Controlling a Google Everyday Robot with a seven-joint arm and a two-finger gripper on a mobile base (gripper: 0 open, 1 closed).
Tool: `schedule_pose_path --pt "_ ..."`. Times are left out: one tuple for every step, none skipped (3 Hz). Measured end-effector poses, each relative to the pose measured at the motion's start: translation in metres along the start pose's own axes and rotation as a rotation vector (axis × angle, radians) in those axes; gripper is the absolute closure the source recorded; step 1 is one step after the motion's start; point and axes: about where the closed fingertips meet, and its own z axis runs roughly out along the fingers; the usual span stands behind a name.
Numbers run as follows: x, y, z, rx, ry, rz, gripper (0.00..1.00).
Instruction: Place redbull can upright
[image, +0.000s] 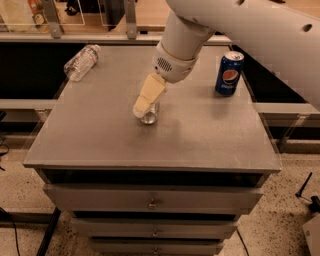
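Observation:
The redbull can (149, 118) lies on its side near the middle of the grey cabinet top (200, 135), with its silver end facing the camera. Most of its body is hidden behind my gripper. My gripper (140, 110), cream coloured at the end of the white arm (180, 45), reaches down from the upper right and sits right over the can, at its near end. Whether it touches the can cannot be told.
A blue Pepsi can (229, 73) stands upright at the back right. A clear plastic water bottle (81, 62) lies on its side at the back left. Drawers (152, 202) are below the front edge. A rail runs behind the cabinet.

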Motion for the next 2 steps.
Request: schedule_pose_path --pt "-0.009 -0.002 0.002 0.016 -0.026 0.014 0.00" --pt "-0.036 -0.017 0.004 0.094 -0.082 0.083 0.00"
